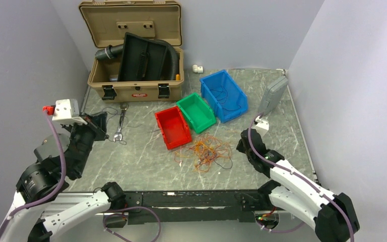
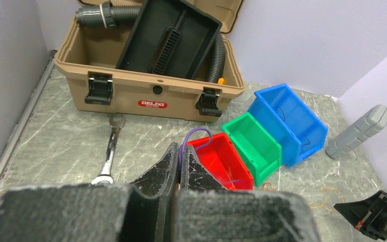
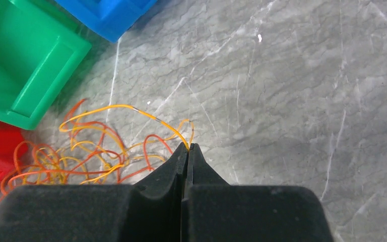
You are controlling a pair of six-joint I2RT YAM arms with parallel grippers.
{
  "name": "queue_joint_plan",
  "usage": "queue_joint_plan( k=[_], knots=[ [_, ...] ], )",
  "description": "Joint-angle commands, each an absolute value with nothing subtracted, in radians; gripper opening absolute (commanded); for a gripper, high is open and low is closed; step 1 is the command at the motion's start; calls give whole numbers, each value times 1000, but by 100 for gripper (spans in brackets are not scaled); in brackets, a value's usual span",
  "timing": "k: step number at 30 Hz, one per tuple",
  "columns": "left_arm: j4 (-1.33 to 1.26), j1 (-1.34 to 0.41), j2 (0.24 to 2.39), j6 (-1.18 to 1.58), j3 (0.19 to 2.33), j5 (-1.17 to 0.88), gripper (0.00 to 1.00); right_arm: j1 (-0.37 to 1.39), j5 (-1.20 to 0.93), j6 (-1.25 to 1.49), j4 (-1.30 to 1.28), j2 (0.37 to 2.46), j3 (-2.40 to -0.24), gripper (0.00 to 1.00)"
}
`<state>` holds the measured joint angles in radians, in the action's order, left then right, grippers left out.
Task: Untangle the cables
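The cables lie as a tangle (image 1: 206,151) of thin, mostly orange and red wires on the marble table, in front of the red bin. My right gripper (image 3: 188,147) sits at the tangle's right edge (image 1: 243,142), shut on one orange cable (image 3: 131,108) that arcs away from its fingertips to the left. My left gripper (image 2: 180,151) is at the far left of the table (image 1: 100,123), away from the tangle. It is shut on a thin purple cable (image 2: 196,132) that loops up out of the fingertips.
Red (image 1: 173,127), green (image 1: 196,112) and blue (image 1: 224,95) bins stand in a row behind the tangle. An open tan toolbox (image 1: 136,88) with a black tray and hose is at the back left. A wrench (image 1: 120,126) lies near my left gripper. A grey case (image 1: 273,94) leans at the right.
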<state>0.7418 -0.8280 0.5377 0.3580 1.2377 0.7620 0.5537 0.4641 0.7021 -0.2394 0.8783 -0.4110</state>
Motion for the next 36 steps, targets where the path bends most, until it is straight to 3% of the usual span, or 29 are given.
queue_joint_plan(
  k=[1,4,7,10,14,18,30,36],
  knots=[
    [671,-828,573,324,1241,712,0,542,463,706,-257,824,-410,0],
    [706,-827,605,341,1266,715,0,538,439,690,-254,847,-429,0],
    [663,-828,608,300,1263,621,0,538,300,592,-212,870,-454,28],
    [618,-827,615,275,1264,503,0,537,129,489,-141,833,-461,64],
    [628,-827,662,250,1312,361,0,539,-77,378,-68,772,-492,95],
    [631,-828,720,235,1336,227,0,540,-222,321,-33,764,-552,100],
    [699,-828,992,234,1458,-85,0,544,-694,355,200,788,-682,97],
    [641,-828,1028,257,1440,-162,0,579,-745,387,337,877,-735,96]
  ],
)
